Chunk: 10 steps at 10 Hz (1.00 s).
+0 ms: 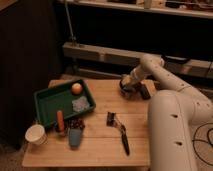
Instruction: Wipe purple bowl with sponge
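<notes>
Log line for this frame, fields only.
tool: over purple bowl, far right of table | green tray: holds orange | brush: untouched

On my feed: green tray (47, 102) holding an orange (76, 88), white cup (35, 134), blue cup (75, 136), black brush (120, 134) on the wooden tabletop (102, 145), end effector (129, 89) at far edge

table (97, 145): pale wood, matt, visible grain
tray (47, 102): green plastic, smooth, slight sheen
arm (170, 120): white plastic shell, smooth, semi-gloss
gripper (131, 88): dark, matt, over far right table edge
bowl (126, 91): dark, right under fingers, finish unclear
cup (36, 134): white, matt, paper-like
brush (121, 138): black handle, plastic-looking
</notes>
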Available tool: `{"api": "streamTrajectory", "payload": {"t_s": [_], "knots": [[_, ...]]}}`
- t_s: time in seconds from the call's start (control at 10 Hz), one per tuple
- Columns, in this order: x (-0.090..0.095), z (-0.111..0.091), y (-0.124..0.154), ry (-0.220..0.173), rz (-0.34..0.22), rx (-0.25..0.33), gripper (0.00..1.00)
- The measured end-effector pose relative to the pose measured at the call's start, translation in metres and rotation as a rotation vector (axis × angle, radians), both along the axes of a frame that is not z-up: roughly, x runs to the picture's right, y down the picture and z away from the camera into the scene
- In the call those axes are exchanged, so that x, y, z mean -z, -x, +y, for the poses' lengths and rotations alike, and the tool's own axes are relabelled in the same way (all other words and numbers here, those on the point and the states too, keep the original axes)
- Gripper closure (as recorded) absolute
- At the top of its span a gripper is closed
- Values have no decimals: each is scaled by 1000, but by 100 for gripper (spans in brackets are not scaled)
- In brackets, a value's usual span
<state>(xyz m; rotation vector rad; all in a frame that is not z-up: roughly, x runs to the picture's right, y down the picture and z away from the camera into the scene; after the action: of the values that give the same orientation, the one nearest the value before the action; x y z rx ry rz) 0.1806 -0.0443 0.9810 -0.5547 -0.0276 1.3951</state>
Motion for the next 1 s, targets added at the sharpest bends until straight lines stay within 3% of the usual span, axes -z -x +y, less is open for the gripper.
{"api": "streamTrajectory", "payload": {"t_s": [0.4, 1.0], "knots": [[21, -13, -27, -7, 14, -43, 100], [-1, -14, -46, 16, 64, -37, 100]]}}
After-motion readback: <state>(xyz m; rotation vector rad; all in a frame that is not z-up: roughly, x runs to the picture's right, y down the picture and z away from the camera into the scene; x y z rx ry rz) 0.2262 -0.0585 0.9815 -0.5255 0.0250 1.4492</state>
